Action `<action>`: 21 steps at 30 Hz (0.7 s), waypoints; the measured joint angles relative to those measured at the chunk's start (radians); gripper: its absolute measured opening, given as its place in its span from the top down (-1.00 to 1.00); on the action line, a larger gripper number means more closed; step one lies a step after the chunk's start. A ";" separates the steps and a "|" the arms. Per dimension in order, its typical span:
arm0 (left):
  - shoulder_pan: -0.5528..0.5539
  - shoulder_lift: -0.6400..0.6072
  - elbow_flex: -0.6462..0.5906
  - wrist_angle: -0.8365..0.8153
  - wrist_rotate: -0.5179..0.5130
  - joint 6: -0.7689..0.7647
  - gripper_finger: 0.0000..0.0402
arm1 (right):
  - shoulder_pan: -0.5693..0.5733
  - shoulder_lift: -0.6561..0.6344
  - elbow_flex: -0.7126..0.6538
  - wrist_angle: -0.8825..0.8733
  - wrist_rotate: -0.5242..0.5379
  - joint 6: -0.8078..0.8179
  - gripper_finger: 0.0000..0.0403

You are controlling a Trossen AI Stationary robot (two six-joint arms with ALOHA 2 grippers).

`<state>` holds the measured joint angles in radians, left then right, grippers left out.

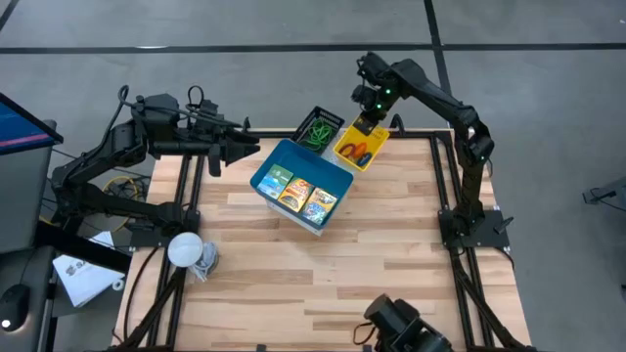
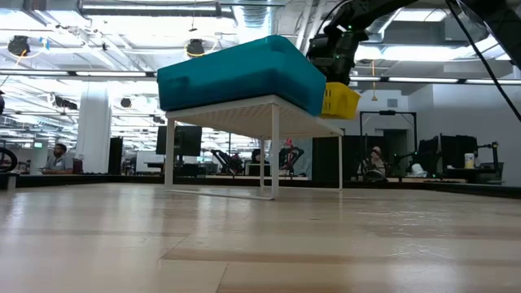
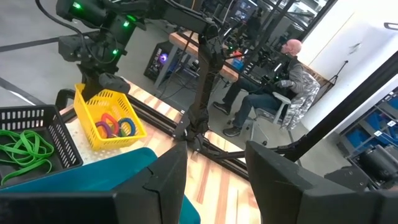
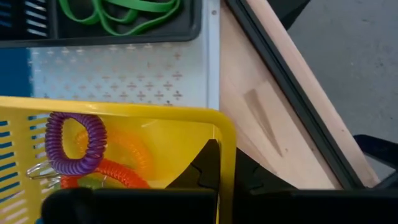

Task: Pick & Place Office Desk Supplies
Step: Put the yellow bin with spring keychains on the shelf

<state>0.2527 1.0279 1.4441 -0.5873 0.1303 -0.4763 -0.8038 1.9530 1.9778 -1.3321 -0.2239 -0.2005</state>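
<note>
1. The right arm reaches in from the right side of the table, elbow bent, and its right gripper [image 1: 365, 125] sits at the far edge of the yellow tray [image 1: 358, 149]. In the right wrist view the dark fingers [image 4: 208, 163] straddle the tray's yellow wall, one inside and one outside, so it looks pinched on the rim. I can't tell how hard it's squeezing.

2. The yellow tray is tilted – in the low view [image 2: 339, 99] it pokes out behind the blue tray with one end raised. Inside are a purple coil loop [image 4: 74, 143] and an orange coil loop [image 4: 121, 168].

3. The left arm stretches horizontally across the left side, with the left gripper [image 1: 238, 150] hanging just short of the blue tray [image 1: 275, 156]. From the left wrist view its two fingers [image 3: 168, 180] are spread apart with nothing between them.

4. The blue tray holds three crayon packs [image 1: 297, 193] side by side. The black tray [image 1: 318, 127] sits right behind it with green rubber bands [image 3: 25, 149] in it. The blue and black trays rest on a white perforated stand [image 2: 244, 114].

5. The surface is a light wooden table [image 1: 391, 254] on a black frame. A white bulb-like object [image 1: 186, 249] sits near the left arm's base.

6. The room behind is an open workshop – a seated person [image 3: 273, 87] at a bench, plus monitors and ceiling lights.
</note>
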 joint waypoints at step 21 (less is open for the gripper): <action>0.000 0.000 0.000 0.000 0.005 -0.011 0.21 | 0.019 0.000 0.000 0.049 0.010 0.021 1.00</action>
<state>0.2527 1.0279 1.4437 -0.5873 0.1349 -0.4870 -0.7844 1.9530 1.9778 -1.2831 -0.2140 -0.1799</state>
